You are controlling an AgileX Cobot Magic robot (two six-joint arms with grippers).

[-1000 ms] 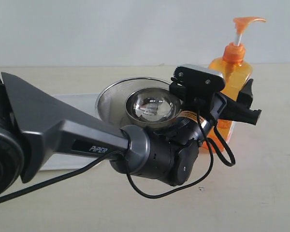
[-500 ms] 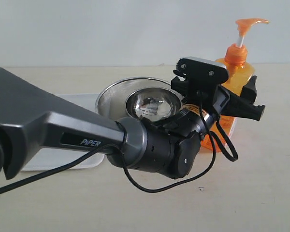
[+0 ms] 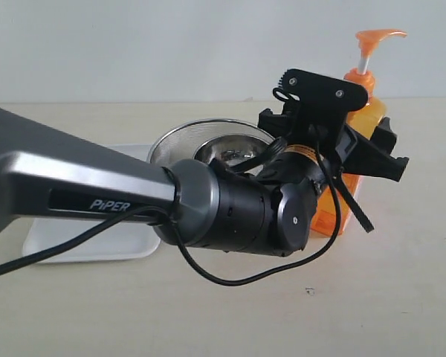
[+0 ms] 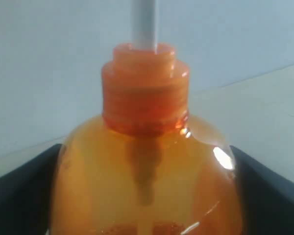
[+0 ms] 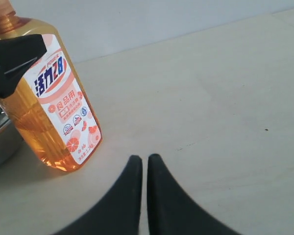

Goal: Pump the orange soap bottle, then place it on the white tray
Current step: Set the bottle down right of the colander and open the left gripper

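Observation:
The orange soap bottle [image 3: 363, 111] stands upright at the right of the table, its orange pump head [image 3: 375, 36] raised on the white stem. My left gripper [image 3: 342, 149] is part open around the bottle's body, one black finger [image 3: 390, 160] on each side. The left wrist view shows the bottle's cap [image 4: 144, 98] close up, with my left gripper [image 4: 146, 210] round the shoulders. My right gripper [image 5: 144, 159] hovers shut over bare table beside the bottle's label [image 5: 59, 103]. The white tray [image 3: 74, 242] lies at the left, half hidden by the arm.
A round steel mesh strainer [image 3: 201, 137] with a shiny bowl inside sits between the tray and the bottle, and its rim [image 5: 0, 137] nearly touches the bottle's base. The left arm's thick body and black cable [image 3: 230, 279] cover the middle of the table.
The left arm's wrist has rolled and tipped its camera mount upward, and the forearm has moved higher in the view. The bottle has stayed almost in place between the fingers.

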